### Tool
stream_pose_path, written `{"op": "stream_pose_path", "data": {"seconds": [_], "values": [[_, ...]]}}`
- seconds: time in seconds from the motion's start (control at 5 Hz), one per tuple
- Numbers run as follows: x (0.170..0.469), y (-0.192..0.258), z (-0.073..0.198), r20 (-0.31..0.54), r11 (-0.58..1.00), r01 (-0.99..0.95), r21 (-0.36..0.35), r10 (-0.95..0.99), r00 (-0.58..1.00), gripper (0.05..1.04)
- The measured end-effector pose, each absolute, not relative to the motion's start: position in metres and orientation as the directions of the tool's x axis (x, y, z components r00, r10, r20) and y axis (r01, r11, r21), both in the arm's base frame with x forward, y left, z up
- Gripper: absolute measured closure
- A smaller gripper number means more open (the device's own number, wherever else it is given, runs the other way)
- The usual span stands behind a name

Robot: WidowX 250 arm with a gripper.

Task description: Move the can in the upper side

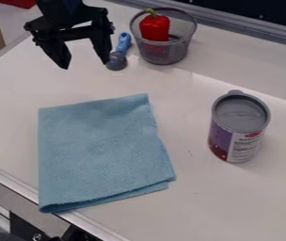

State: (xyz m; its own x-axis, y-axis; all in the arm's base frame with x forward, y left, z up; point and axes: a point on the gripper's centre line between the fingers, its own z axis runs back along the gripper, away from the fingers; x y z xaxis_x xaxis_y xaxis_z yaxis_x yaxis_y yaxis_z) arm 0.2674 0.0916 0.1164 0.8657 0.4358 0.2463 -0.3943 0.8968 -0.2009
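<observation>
Camera view: nearest, at the lower left, a folded blue cloth [101, 150] lies flat on the white table [214, 207], its near corner at the table's metal-trimmed edge. To its right and apart from it, the can [236, 129] stands upright on the table, grey lid up, a small tab on the lid's far side. The can is well apart from the jaws, nearer the camera and farther right, with nothing between the tips. Beyond the cloth, at the upper left, the gripper [86, 64] hangs with its jaws wide apart, tips downward. Just beside its right-hand tip lies a blue-handled tool [120, 52] with a dark round head. Right of that, a wire mesh basket [165, 52] holds a red pepper [155, 27] with a green stem.
</observation>
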Motion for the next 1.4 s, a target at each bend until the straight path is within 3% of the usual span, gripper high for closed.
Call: {"op": "stream_pose_path", "data": {"seconds": [0.4, 0.8, 1.0, 1.4], "values": [[0.258, 0.066, 0.102, 0.158, 0.9, -0.388, -0.2, 0.421, 0.893, 0.083], [0.237, 0.006, 0.112, 0.162, 0.928, -0.322, -0.186, 0.352, 0.922, 0.083], [0.226, -0.036, 0.103, 0.161, 0.941, -0.31, -0.138, 0.33, 0.93, 0.083], [0.219, -0.095, 0.089, 0.152, 0.932, -0.345, -0.112, 0.359, 0.921, 0.083]]}}
